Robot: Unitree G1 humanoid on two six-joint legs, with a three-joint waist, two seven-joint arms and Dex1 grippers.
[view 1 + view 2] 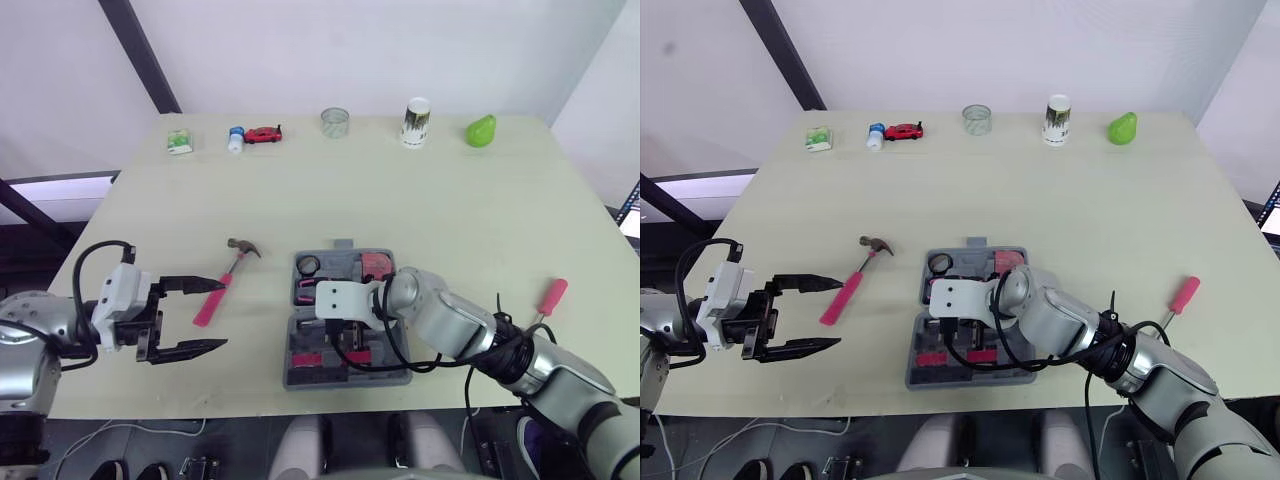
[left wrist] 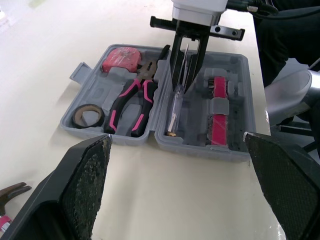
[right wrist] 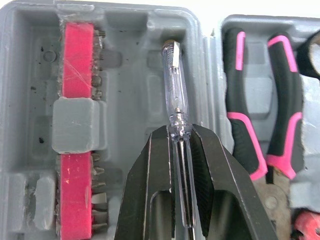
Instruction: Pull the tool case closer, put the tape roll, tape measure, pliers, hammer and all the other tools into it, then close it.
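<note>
Right gripper (image 3: 179,134) clamps the clear tester screwdriver (image 3: 173,85) lengthwise over the open tool case (image 2: 165,141); left gripper (image 1: 224,314) gapes beside the hammer (image 1: 236,264)

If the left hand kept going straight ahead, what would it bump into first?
Probably the open tool case, straight ahead of the left hand; the hammer sits off to one side. The hand is well above the table.
</note>
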